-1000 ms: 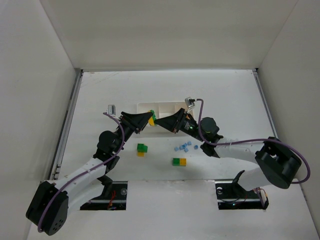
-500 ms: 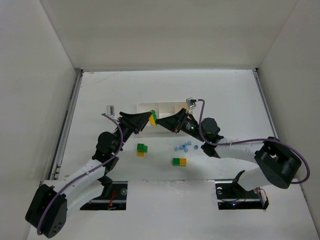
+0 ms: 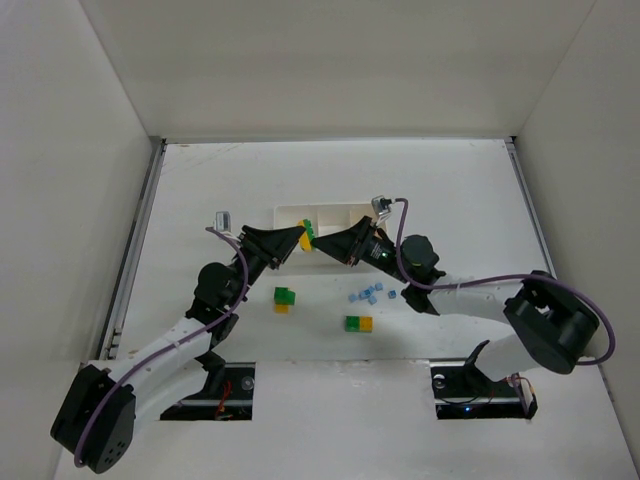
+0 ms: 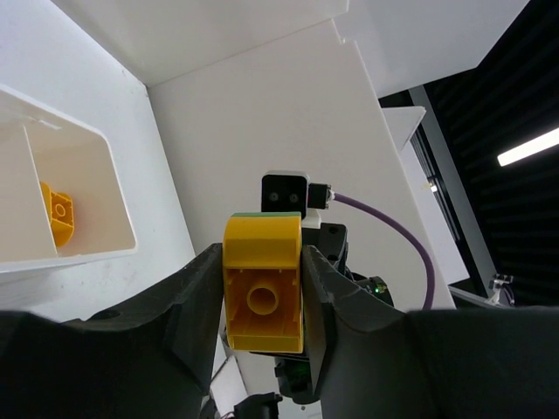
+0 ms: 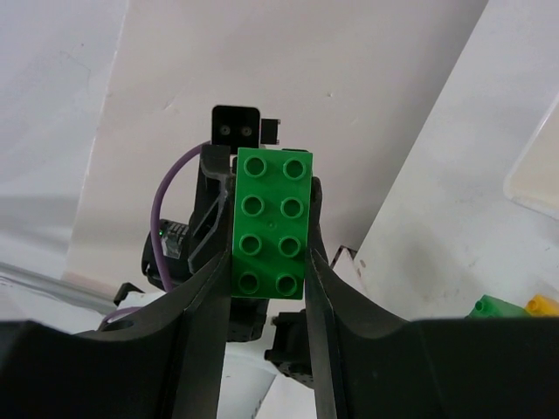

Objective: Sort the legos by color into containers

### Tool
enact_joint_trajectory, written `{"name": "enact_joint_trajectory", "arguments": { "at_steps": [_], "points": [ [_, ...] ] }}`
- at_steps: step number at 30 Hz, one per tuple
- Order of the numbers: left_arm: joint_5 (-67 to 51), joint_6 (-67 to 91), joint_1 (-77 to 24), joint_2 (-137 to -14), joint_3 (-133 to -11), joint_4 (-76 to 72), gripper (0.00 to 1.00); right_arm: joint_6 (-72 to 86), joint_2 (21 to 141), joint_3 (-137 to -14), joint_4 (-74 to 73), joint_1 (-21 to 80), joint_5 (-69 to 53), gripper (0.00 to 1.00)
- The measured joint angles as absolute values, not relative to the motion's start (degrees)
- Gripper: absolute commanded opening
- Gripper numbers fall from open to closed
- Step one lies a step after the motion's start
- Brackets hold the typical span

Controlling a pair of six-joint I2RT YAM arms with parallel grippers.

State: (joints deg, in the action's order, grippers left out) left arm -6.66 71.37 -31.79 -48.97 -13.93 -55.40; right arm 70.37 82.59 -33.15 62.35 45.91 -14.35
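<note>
Legos (image 3: 285, 296) appear rigid, light and slick; left jaws clamp the yellow brick (image 4: 262, 292), right jaws the green brick (image 5: 269, 224), across flat sidewalls.

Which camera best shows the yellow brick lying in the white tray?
The left wrist view: the yellow brick lies plainly in a tray compartment. I cannot make it out in the top view, and the right wrist view misses it.

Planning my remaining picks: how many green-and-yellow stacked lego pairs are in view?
3. One pair lies on the table, another pair lies to its right, and the third pair is clamped between the left end effector and right end effector. More may be hidden.
</note>
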Motion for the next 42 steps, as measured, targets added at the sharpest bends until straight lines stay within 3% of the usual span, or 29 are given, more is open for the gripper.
{"name": "enact_joint_trajectory", "arguments": {
  "at_steps": [6, 13, 32, 42],
  "points": [
    [-6.66, 71.18, -31.77, -49.01, -13.93, -55.33, 0.19, 71.2, 83.2, -33.12, 63.02, 45.56, -15.05, 0.33],
    [-9.32, 70.94, -30.81, -47.83, -13.89, -52.56, 0.13, 71.68, 82.39, -31.27, 63.66, 43.42, -17.56, 0.33],
    [-11.75, 68.82, -27.29, -43.88, -12.64, -47.83, 0.13, 71.22, 81.45, -31.07, 61.95, 40.82, -17.8, 0.34],
    [-12.21, 67.44, -18.68, -30.26, -14.7, -36.77, 0.14, 63.9, 86.52, -38.44, 51.44, 39.88, -13.32, 0.34]
  ]
}}
